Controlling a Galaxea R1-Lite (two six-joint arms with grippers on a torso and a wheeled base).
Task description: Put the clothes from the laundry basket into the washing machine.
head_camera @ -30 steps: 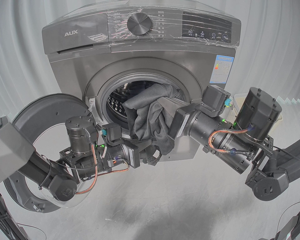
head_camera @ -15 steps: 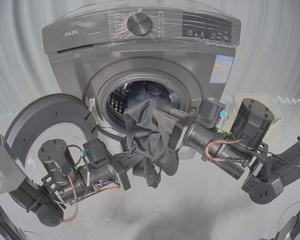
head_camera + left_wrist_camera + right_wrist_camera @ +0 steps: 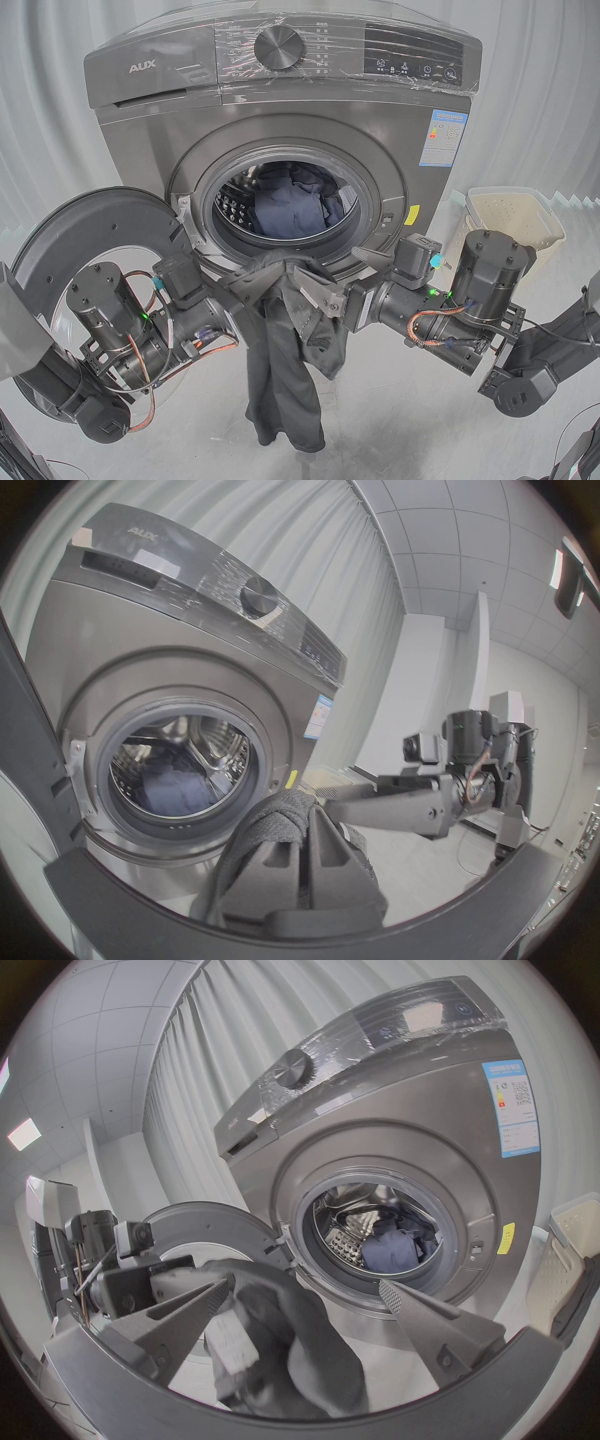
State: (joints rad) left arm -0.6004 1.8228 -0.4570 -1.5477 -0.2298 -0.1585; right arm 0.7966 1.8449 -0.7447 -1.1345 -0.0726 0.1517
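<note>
The grey washing machine point(image 3: 281, 119) stands with its round door point(image 3: 94, 231) swung open to the left. Blue clothes point(image 3: 290, 206) lie inside the drum. A dark grey garment point(image 3: 284, 362) hangs in front of the machine, below the door opening, reaching nearly to the floor. My left gripper point(image 3: 262, 275) is shut on its top edge; the left wrist view shows the cloth point(image 3: 275, 811) pinched between the fingers. My right gripper point(image 3: 328, 270) is beside it, open, its fingers spread wide around the bunched cloth point(image 3: 294, 1335).
A cream laundry basket point(image 3: 512, 215) stands on the floor at the machine's right side, behind my right arm. The open door takes up the room on the left. Grey floor lies in front.
The left arm has moved up, and the right arm down from the drum mouth. The dark garment, which was partly in the opening, has come out and now hangs from the left gripper.
</note>
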